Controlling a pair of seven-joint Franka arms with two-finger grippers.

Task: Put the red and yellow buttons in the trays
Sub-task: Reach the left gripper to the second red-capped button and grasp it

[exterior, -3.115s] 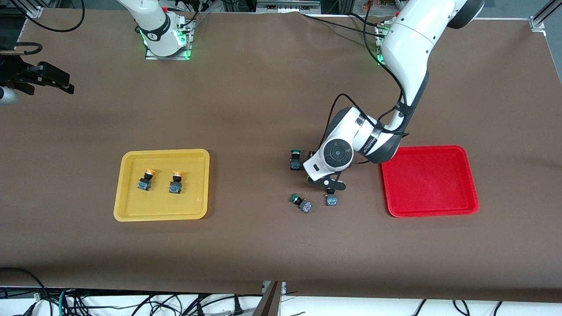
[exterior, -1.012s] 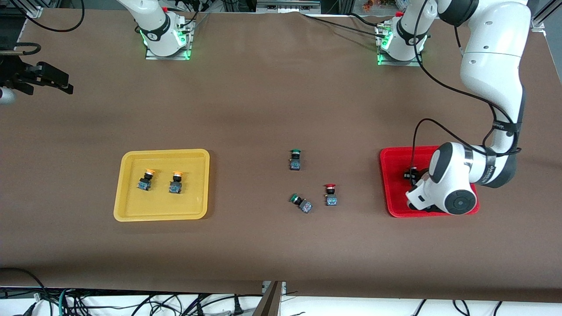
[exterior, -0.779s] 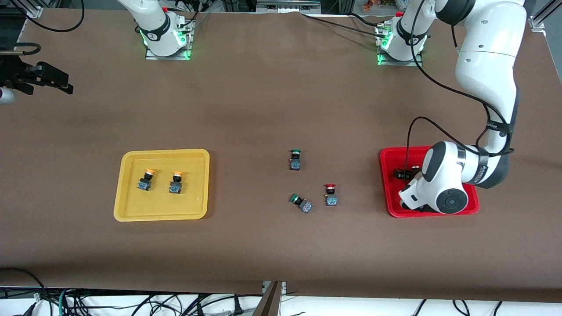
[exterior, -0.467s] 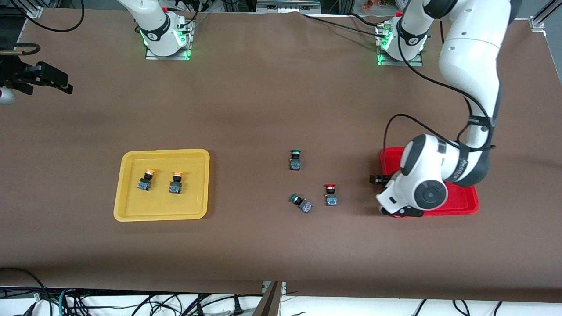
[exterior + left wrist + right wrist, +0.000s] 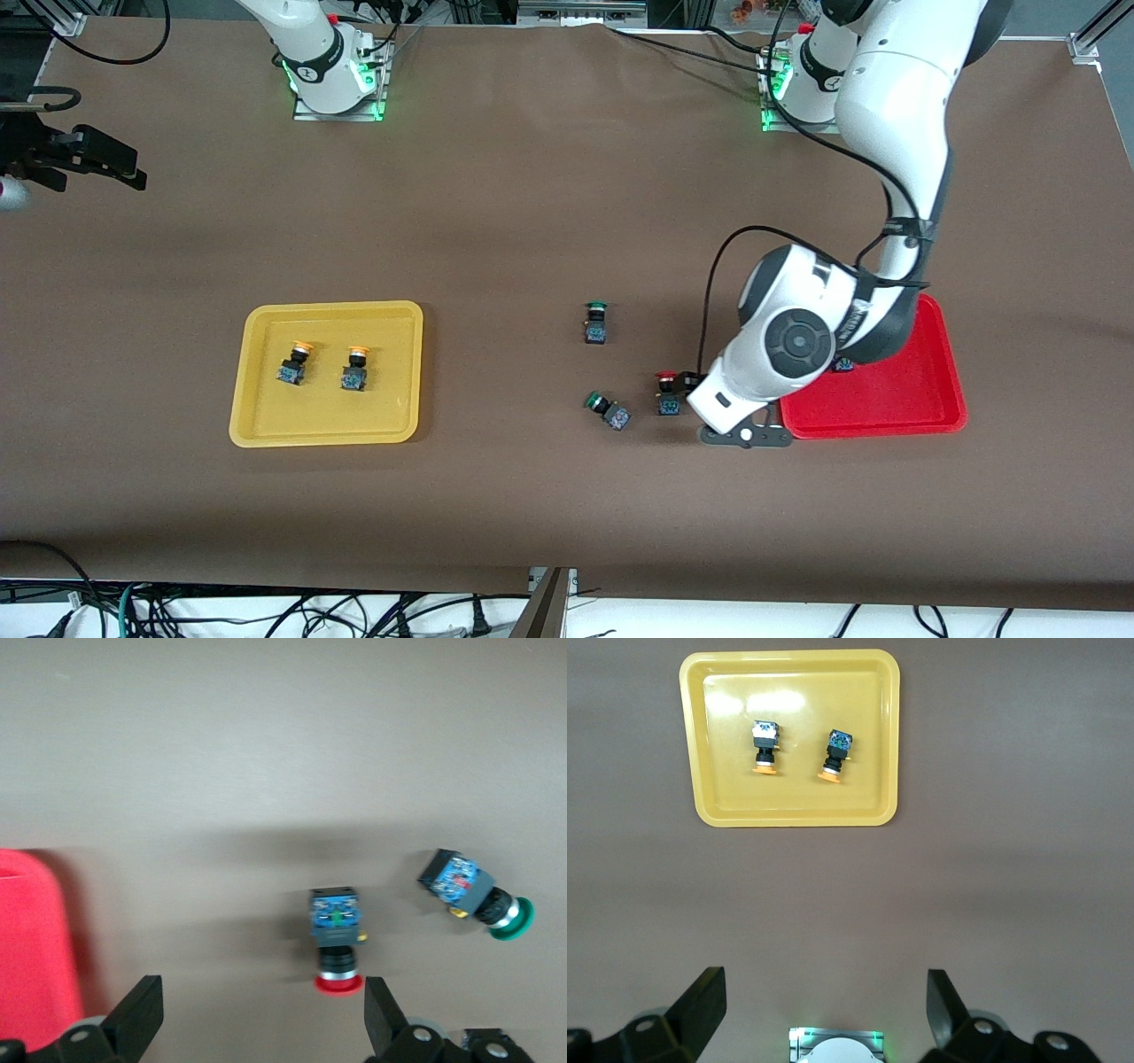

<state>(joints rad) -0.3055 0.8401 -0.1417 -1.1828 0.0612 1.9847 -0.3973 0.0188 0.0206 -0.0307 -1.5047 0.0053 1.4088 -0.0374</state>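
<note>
Just above red button [image 5: 337, 943], open left claw [image 5: 257, 1028]

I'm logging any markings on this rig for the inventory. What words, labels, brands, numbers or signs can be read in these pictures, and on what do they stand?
None can be read with certainty.
Left arm: a line of lettering on the dark band near its wrist, too small to read.
Right arm's base: a small dark round mark, not legible.
Buttons, yellow tray, red tray: no text visible.

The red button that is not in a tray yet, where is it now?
In the front view the red button lies on the table between the red tray and a green button, beside the open left gripper.
</note>
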